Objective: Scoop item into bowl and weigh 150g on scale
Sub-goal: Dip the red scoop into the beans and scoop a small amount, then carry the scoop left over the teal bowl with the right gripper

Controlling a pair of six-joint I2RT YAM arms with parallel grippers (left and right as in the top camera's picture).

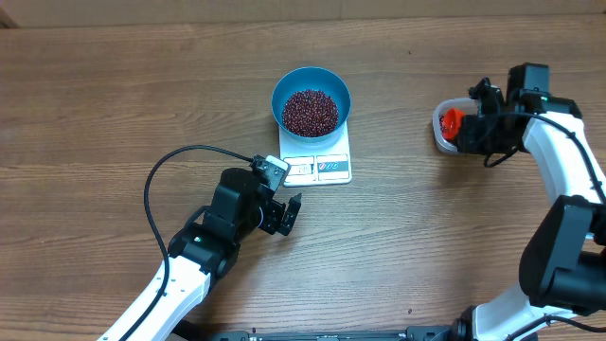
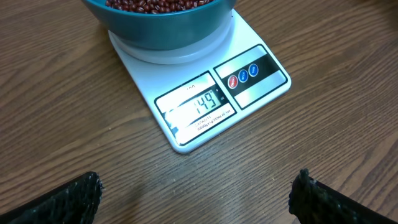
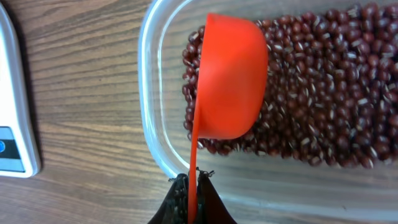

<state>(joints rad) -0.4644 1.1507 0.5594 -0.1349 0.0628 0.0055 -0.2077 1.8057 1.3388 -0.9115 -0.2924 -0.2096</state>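
The blue bowl [image 1: 311,98] stands on the white scale [image 1: 316,167] and holds a heap of dark red-brown beans [image 1: 310,112]. In the left wrist view the scale [image 2: 205,93] lies ahead with a lit display [image 2: 198,104], the bowl [image 2: 163,23] on top. My left gripper [image 1: 286,214] is open just in front of the scale, nothing between its fingers [image 2: 68,199]. My right gripper [image 3: 193,182] is shut on the handle of an orange scoop [image 3: 230,78]. The scoop lies on its side over the beans [image 3: 323,93] in a clear tub [image 3: 152,130].
The clear tub [image 1: 443,131] sits at the far right, mostly hidden under the right arm. A black cable [image 1: 161,180] loops on the wood left of the left arm. A corner of the scale [image 3: 13,137] shows at the left of the right wrist view.
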